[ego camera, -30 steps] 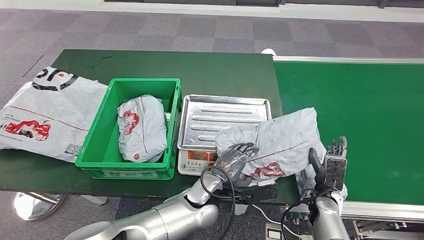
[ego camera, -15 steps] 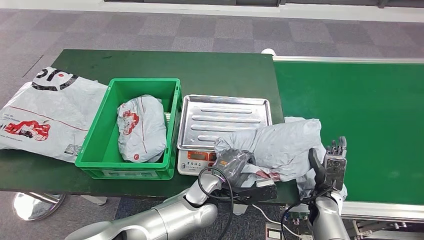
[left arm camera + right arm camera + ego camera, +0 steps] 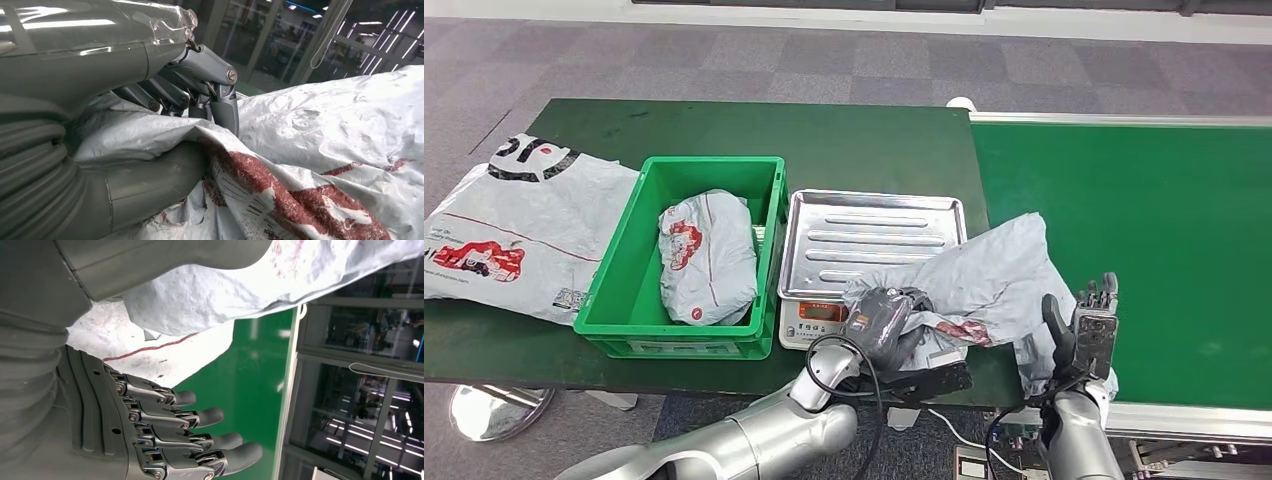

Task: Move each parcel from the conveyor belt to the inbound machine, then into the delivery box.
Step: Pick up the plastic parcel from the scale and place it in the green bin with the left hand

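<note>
A crumpled grey parcel (image 3: 989, 285) with red print lies across the seam between the table and the green conveyor belt (image 3: 1164, 230), its left end over the corner of the steel-topped scale (image 3: 874, 240). My left hand (image 3: 879, 322) grips the parcel's near left end; in the left wrist view the fingers (image 3: 200, 90) and thumb clamp a fold of the parcel (image 3: 320, 150). My right hand (image 3: 1092, 325) stands upright beside the parcel's right end, fingers (image 3: 200, 440) straight and apart, holding nothing. A second grey parcel (image 3: 707, 255) lies in the green delivery box (image 3: 614, 290).
A large flat grey bag (image 3: 514, 230) lies on the dark green table (image 3: 844, 140) left of the box. The belt's metal rail (image 3: 1124, 119) runs along its far side. Grey carpet floor lies beyond the table.
My left hand has dragged the parcel's near end a little leftward and closed tighter on it; the parcel has bunched and shifted toward the scale. The right hand has stayed put.
</note>
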Robot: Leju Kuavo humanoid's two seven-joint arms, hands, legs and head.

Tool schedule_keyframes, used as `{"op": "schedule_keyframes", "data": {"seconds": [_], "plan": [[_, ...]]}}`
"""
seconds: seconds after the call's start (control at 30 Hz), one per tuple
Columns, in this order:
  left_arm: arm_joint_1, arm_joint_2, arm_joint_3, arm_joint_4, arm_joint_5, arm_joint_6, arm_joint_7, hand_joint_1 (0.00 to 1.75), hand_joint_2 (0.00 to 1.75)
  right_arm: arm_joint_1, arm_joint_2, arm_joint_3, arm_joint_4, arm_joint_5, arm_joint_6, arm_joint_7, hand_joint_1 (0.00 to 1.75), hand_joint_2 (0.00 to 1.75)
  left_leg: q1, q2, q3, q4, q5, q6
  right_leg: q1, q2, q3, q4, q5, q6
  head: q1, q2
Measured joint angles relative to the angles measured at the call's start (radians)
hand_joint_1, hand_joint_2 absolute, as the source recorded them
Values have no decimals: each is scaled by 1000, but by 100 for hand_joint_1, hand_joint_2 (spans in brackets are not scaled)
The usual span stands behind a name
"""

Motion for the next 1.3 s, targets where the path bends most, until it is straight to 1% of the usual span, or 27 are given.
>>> {"op": "schedule_keyframes", "data": {"seconds": [0.27, 1.17, 1.2, 1.23, 1.27, 1.3], "plan": [[8, 0, 26, 4, 8, 0, -9, 175, 175, -3, 0, 12, 9, -3, -2, 0, 0, 175, 0, 0, 0, 0, 0, 0, 0, 0, 0, 0, 0, 0, 0, 0], [10, 0, 30, 6, 4, 0, -13, 175, 175, -6, 0, 15, 18, -3, -3, 0, 0, 175, 0, 0, 0, 0, 0, 0, 0, 0, 0, 0, 0, 0, 0, 0], [18, -1, 34, 1, -9, 1, -28, 175, 175, -5, 0, 15, 18, -6, -5, 0, 0, 175, 0, 0, 0, 0, 0, 0, 0, 0, 0, 0, 0, 0, 0, 0], [36, -2, 47, -18, -32, 2, -67, 175, 175, -3, 0, 15, 16, -11, -8, 0, 0, 175, 0, 0, 0, 0, 0, 0, 0, 0, 0, 0, 0, 0, 0, 0], [65, 1, 71, -63, -57, 4, -134, 175, 175, 2, -1, 15, 13, -19, -12, 0, 0, 175, 0, 0, 0, 0, 0, 0, 0, 0, 0, 0, -1, 0, 0, 0], [102, 9, 110, -140, -72, 6, -235, 175, 175, 9, -2, 15, 8, -28, -14, 0, 0, 175, -1, -1, -1, 0, 0, 0, -1, 0, -1, 0, -1, 1, 0, 0]]}}
